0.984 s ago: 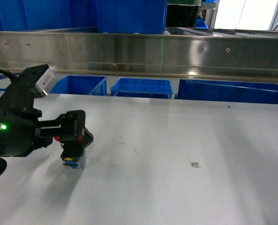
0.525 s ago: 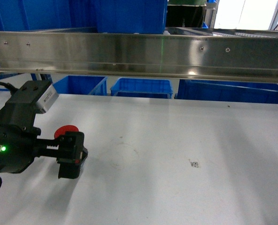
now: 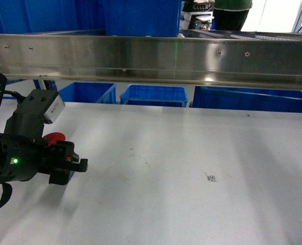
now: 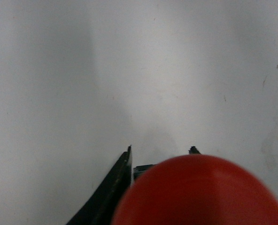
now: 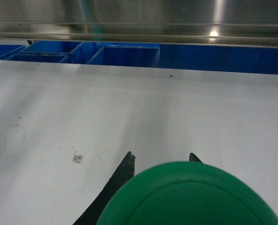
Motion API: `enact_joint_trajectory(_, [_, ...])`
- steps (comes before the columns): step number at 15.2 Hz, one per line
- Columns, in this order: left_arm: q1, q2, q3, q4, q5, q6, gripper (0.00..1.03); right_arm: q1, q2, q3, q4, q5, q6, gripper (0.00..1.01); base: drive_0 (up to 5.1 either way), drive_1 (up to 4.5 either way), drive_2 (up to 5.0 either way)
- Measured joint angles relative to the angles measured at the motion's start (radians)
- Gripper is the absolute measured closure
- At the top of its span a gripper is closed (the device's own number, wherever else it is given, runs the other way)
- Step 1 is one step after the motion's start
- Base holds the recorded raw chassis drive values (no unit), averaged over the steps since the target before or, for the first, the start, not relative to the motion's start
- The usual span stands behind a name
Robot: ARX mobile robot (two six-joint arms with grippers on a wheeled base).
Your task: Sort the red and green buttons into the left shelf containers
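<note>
Landmark: the small printed code sticker (image 3: 211, 178) on the white table (image 3: 192, 153); places below are given from it.
Left arm: a black arm low at the left edge of the head view, far left of the sticker, forearm roughly level and pointing toward it, a green light lit on its body and a grey camera block (image 3: 45, 106) on top.
Left gripper (image 3: 69, 164): its dark jaws point toward the sticker, closed around the red button (image 4: 200, 192), whose red cap shows just behind the jaws in the head view and fills the lower part of the left wrist view; it is lifted off the table, casting a shadow below.
Right arm: not seen in the head view.
Right gripper (image 5: 160, 161): only two dark finger tips show in its own wrist view, either side of the green button (image 5: 190, 197); the cap sits between them and hides the grip, so it appears clamped on the button. It hangs above the table, nearer the camera than the sticker and to its right.
Blue bins (image 3: 153, 95): beyond the table's far edge, behind the sticker, below a steel shelf rail (image 3: 156, 56).
Upper blue containers (image 3: 141, 15): above the rail, far behind the sticker.
</note>
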State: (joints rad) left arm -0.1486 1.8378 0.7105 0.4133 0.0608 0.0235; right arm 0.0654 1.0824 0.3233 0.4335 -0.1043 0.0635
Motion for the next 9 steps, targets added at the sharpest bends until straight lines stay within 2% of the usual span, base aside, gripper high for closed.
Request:
enact_joint_trajectory(2, [0.0, 0.0, 0.0, 0.016, -0.006, 0.005, 0.72, 0.0, 0.0, 0.0, 0.0, 0.0, 0.0, 0.74, 0.0, 0.0, 0.0])
enact_joint_trajectory(6, [0.0, 0.0, 0.0, 0.056, -0.014, 0.012, 0.75, 0.0, 0.0, 0.0, 0.0, 0.0, 0.0, 0.74, 0.0, 0.0, 0.0])
enact_joint_trajectory(9, [0.01, 0.002, 0.006, 0.143, -0.026, 0.014, 0.76, 0.0, 0.0, 0.0, 0.0, 0.0, 0.0, 0.74, 0.0, 0.0, 0.0])
